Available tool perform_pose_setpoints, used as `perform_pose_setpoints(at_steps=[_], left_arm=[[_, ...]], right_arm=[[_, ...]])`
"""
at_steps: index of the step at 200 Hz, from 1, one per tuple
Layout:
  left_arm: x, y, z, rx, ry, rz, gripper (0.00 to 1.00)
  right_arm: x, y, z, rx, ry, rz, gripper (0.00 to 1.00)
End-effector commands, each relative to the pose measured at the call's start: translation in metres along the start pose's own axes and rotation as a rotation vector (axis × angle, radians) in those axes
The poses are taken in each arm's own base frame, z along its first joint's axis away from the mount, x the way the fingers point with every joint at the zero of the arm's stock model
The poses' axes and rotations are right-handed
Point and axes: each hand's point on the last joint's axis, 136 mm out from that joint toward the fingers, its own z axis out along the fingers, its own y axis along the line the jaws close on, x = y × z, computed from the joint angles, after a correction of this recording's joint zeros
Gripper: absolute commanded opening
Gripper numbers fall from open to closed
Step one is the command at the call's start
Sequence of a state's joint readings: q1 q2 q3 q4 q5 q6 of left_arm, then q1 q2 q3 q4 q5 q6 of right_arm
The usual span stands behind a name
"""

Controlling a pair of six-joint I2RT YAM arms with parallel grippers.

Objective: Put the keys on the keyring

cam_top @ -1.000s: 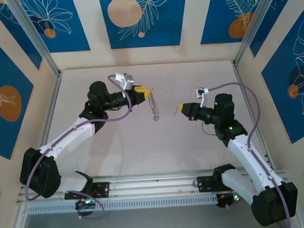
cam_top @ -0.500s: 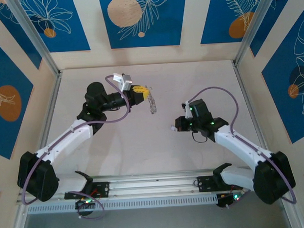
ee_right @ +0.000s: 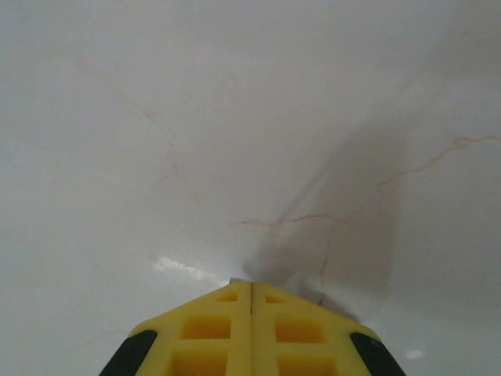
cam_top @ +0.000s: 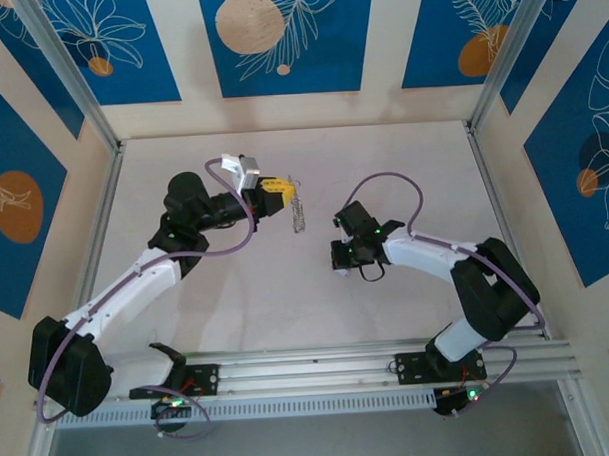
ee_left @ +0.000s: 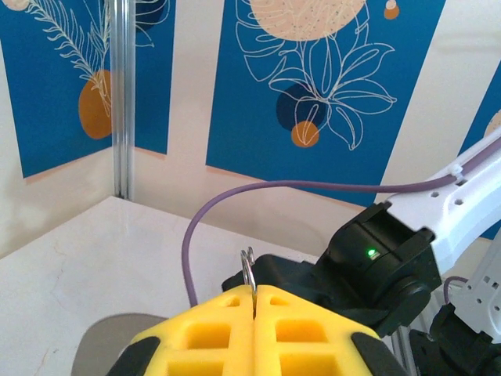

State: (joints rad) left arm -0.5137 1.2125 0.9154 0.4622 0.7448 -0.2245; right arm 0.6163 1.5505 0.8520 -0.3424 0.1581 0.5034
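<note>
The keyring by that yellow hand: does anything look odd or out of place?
Nothing is spilled or broken. The keyring is pinched at one end between the closed tips of the left hand, which is unusual but looks deliberate. The right hand is shut on something small, pointing down at the table.

Pale marble table (cam_top: pixel 286 284), blue floral wall panels (cam_top: pixel 323 47), aluminium posts (cam_top: pixel 69 76).

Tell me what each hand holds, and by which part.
Left hand pinches the keyring by one end of its loop. Right hand is shut with something small just visible in it.
</note>
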Motion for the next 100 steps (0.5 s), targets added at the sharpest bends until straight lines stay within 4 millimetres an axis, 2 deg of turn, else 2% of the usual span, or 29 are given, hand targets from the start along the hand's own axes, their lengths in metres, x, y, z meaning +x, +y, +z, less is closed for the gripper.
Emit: perform_pose_setpoints(at_steps=[1, 67, 100], left_arm=[[-0.01, -0.008, -0.004, 0.001, -0.03, 0.058, 0.0], [-0.009, -0.007, -0.004, 0.001, -0.031, 0.059, 0.0], [-0.009, -0.006, -0.003, 0.003, -0.035, 0.057, 0.0]], right_arm=[[-0.012, 0.007, 0.006, 0.001, -0.021, -0.006, 0.0], [-0.013, 0.012, 0.016, -0.007, 0.003, 0.021, 0.0], [-0.011, 0.013, 0.016, -0.016, 0.009, 0.029, 0.09]])
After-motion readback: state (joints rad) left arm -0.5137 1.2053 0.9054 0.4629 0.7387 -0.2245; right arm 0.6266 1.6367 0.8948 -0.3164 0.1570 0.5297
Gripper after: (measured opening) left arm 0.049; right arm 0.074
